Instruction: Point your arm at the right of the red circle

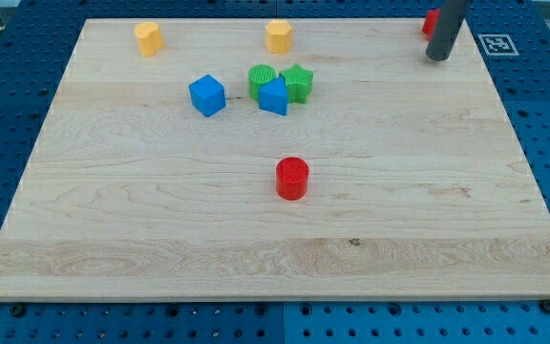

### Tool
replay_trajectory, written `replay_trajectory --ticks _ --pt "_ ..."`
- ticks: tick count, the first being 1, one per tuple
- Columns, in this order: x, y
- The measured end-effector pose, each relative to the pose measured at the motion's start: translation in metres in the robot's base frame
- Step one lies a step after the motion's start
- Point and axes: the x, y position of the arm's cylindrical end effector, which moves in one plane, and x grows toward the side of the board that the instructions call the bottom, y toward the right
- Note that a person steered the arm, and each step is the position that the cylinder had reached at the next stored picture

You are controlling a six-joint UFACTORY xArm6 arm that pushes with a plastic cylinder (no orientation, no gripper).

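Note:
The red circle block [292,179] stands near the middle of the wooden board [113,210]. My tip [436,57] is at the view's top right, far up and to the right of the red circle. It stands just below and right of a second red block [430,22] that the rod partly hides.
A blue cube [206,96] lies left of a tight cluster: a green circle [261,78], a blue block [273,97] and a green star [297,82]. Two yellow blocks [148,38] [278,36] sit near the top edge. A marker tag [497,44] lies off the board's top right.

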Motion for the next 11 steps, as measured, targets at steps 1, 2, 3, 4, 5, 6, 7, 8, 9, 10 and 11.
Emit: replay_trajectory --ticks 1,2,3,4,5,6,7,8,9,10,11 --pt "0.017 0.0" --pt "0.02 0.0" --pt "0.026 0.0" --pt "0.053 0.0" --pt "0.055 0.0" --pt "0.06 0.0" --pt "0.077 0.0" --pt "0.078 0.0" --pt "0.083 -0.001" --pt "0.084 -0.001" --pt "0.095 -0.001"
